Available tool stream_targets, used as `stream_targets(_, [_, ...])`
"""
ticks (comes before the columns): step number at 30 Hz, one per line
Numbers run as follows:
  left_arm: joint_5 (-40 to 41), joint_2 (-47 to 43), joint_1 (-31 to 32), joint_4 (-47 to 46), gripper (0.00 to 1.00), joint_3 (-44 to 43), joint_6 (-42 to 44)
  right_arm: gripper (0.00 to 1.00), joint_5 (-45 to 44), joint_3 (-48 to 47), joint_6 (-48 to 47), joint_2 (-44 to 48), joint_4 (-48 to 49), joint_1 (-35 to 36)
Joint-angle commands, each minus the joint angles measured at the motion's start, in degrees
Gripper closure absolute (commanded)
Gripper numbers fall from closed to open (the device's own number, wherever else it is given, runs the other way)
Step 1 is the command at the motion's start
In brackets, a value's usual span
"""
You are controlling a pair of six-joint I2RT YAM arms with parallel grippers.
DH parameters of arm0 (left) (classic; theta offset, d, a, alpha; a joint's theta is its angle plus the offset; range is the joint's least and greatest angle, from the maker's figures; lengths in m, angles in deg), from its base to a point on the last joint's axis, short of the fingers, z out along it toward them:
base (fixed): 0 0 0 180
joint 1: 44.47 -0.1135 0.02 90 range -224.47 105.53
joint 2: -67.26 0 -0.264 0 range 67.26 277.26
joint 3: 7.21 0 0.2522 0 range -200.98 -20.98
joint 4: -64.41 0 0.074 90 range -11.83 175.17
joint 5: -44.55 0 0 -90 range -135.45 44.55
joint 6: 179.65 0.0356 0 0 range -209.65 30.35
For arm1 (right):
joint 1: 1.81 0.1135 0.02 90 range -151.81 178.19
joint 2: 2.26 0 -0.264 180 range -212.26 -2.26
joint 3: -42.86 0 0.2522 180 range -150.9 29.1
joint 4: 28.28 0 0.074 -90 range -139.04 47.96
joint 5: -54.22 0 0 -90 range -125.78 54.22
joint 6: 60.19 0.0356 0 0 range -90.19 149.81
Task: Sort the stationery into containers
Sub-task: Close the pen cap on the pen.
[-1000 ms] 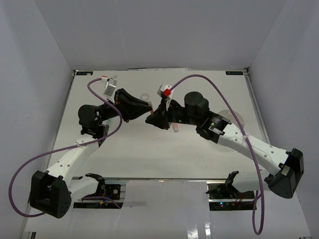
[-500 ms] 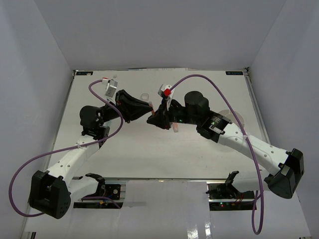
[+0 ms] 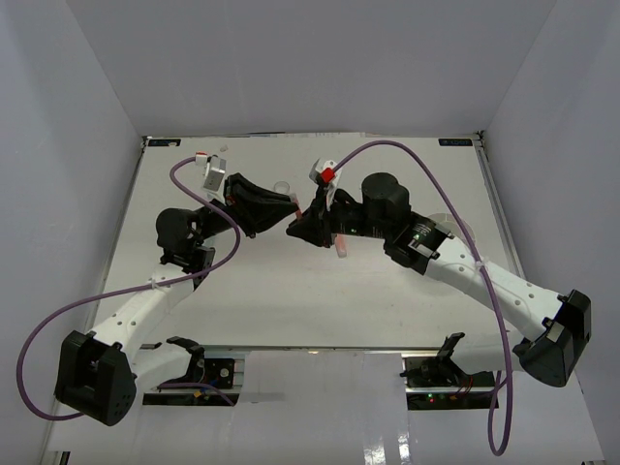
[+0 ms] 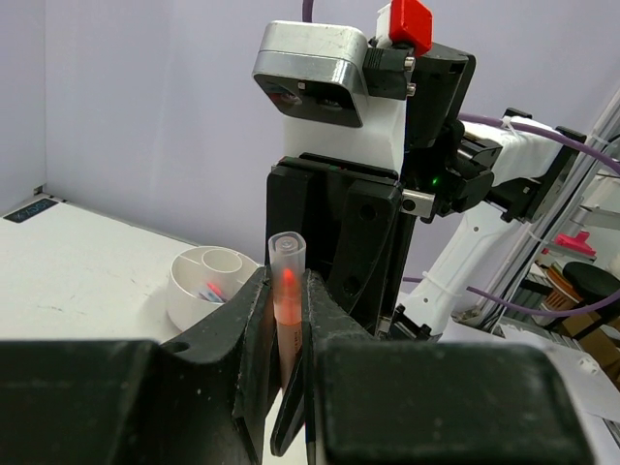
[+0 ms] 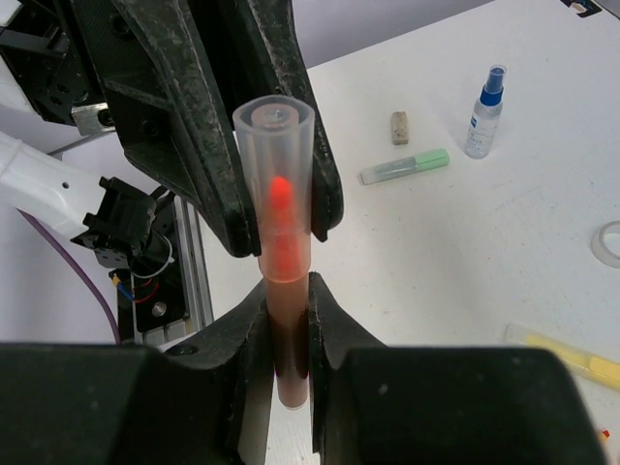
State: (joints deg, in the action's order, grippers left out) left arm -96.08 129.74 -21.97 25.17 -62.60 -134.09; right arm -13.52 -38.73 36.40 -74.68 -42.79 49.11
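An orange marker with a clear cap (image 5: 277, 218) stands between both grippers above the table's middle. My right gripper (image 5: 288, 315) is shut on its lower barrel. My left gripper (image 4: 286, 295) is shut on the same marker (image 4: 286, 291) near the cap end; its fingers (image 5: 218, 145) flank the cap in the right wrist view. In the top view the left gripper (image 3: 290, 207) and right gripper (image 3: 294, 227) meet tip to tip. The round white tub (image 4: 205, 281) holds a few pens; in the top view it (image 3: 455, 225) is partly hidden by the right arm.
On the table lie a green highlighter (image 5: 405, 166), a small eraser (image 5: 399, 127), a blue-capped bottle (image 5: 482, 114), a clear tape ring (image 5: 608, 242) and a yellow pen (image 5: 567, 354). The tape ring (image 3: 282, 186) and a pinkish pen (image 3: 341, 248) sit near the grippers.
Both grippers stay together on the marker. The right wrist has shifted slightly up and right in the top view; the left arm has barely moved.
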Motion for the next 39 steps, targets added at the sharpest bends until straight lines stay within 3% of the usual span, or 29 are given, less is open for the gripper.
stream_targets(1, [-9.0,1.8,0.9,8.0,1.0,3.6,1.6,0.92,-2.8,-8.7,-0.2,3.4,18.1,-2.7])
stream_targets(39, [-9.8,7.4,3.7,17.8,1.0,5.0,8.8,0.92,-0.6,-18.0,-0.6,1.8,22.8,-5.7])
